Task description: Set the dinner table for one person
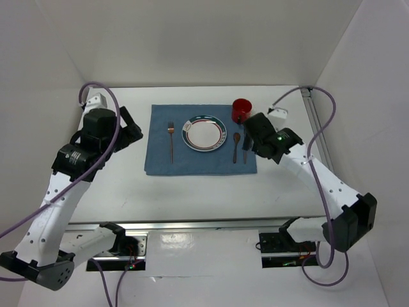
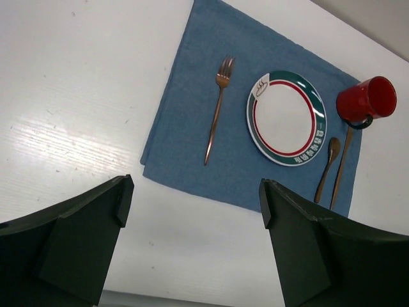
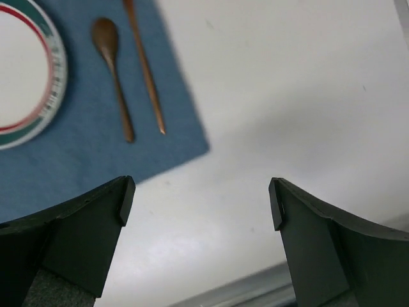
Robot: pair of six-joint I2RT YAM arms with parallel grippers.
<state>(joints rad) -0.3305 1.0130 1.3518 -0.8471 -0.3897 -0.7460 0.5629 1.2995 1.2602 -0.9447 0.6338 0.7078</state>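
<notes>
- Top view: this is the only one that gets the whole big flat white dinner table (image 1: 192, 192), which sits under both arms. It has silver metal rails and white walls around it.
- A blue rectangular cloth placemat (image 1: 160, 160) lies toward the back middle. On it, from left to right, are a thin copper-coloured fork (image 1: 171, 141), a round white plate with green and red rim bands (image 1: 204, 133) and a small brown spoon (image 1: 236, 147). A red mug (image 1: 242, 109) is at the back right corner.
- The left claw (image 1: 132, 130) hangs over bare table just left of the placemat. The right claw (image 1: 250, 142) is over the mat's right edge. You can't really read the jaw gaps from up here.
- Left wrist view: the left claw's dark matte fingers (image 2: 96, 230) are spread wide with nothing between them. You also get a slim copper-coloured knife (image 2: 342, 166) just right of the spoon, which the top view mostly hides under the right claw. The mug's dark handle, a little logo on the plate rim and the table's glossy sheen show up too.
- Right wrist view: the right claw is also wide open and empty, over bare table. It's a blurry close-up of only the mat's corner, the spoon, the knife and a slice of plate.
</notes>
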